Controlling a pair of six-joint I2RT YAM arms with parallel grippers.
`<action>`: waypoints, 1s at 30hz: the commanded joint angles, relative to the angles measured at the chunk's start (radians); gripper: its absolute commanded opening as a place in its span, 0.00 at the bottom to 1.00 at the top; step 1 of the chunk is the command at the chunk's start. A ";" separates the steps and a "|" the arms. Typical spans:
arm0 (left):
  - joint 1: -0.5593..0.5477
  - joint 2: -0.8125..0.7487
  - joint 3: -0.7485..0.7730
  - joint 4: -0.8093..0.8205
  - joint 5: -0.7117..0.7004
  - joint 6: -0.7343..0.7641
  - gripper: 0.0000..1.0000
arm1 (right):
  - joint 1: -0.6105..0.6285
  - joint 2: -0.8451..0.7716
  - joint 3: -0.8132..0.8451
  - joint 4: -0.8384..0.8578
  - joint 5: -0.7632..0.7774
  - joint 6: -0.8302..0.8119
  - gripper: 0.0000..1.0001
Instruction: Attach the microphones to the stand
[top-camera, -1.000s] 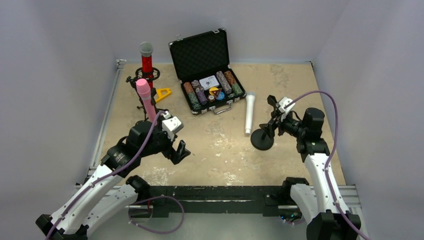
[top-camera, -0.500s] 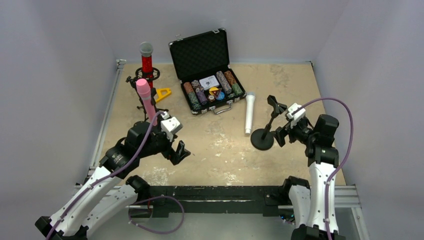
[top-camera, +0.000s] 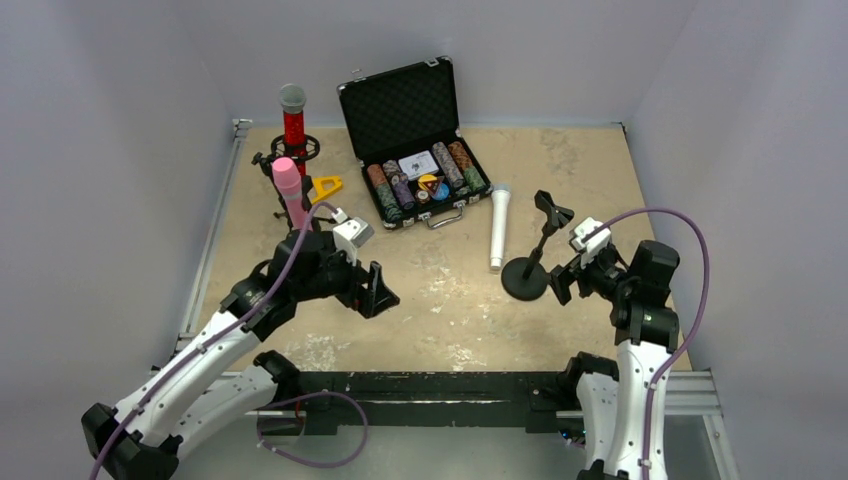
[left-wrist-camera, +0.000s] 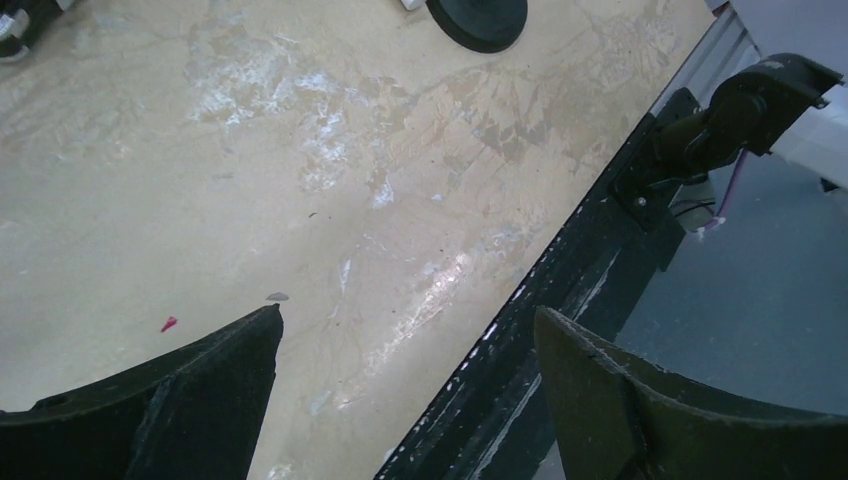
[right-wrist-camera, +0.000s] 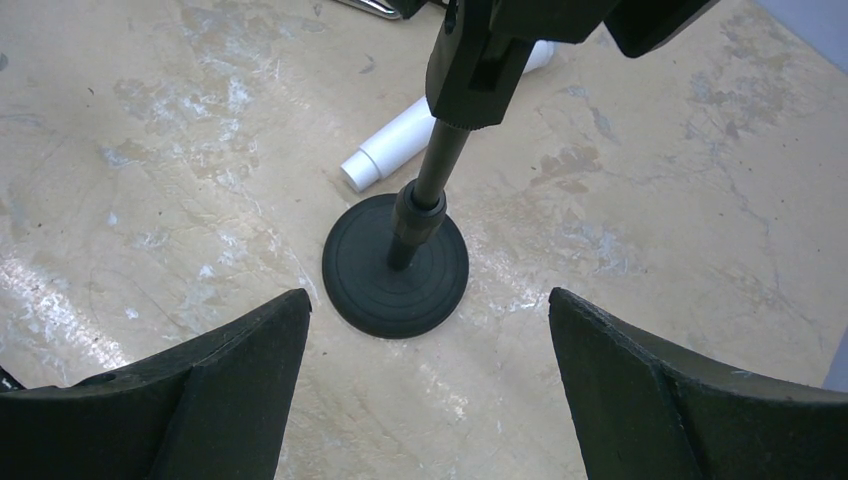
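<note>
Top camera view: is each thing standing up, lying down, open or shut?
red microphone, upright, mounted
pink microphone, upright, mounted
white microphone, lying flat, not mounted
black stand, upright, clip empty
chip case, lid open
left claw, open, empty
right claw, open, empty, facing the black stand

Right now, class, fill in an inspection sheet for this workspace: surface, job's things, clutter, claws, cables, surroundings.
Surface: beige tabletop, scuffed, pale patches.
Job's things: red microphone and pink microphone upright, mounted; white microphone lying beside the empty black stand.
Clutter: open poker chip case; yellow triangular piece.
Claws: left claw open, empty; right claw open, empty, facing that stand.
Cables: purple cables, one looping behind each claw.
Surroundings: plain grey walls.
</note>
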 joint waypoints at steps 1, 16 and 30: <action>-0.023 0.084 0.007 0.142 0.051 -0.191 0.99 | -0.005 0.010 0.000 0.014 0.007 0.010 0.92; -0.275 0.415 0.114 0.197 -0.201 -0.311 0.99 | -0.006 0.039 0.008 0.017 -0.008 0.008 0.92; -0.369 0.655 0.317 0.133 -0.338 -0.333 0.99 | -0.005 0.050 0.010 0.022 0.001 0.011 0.91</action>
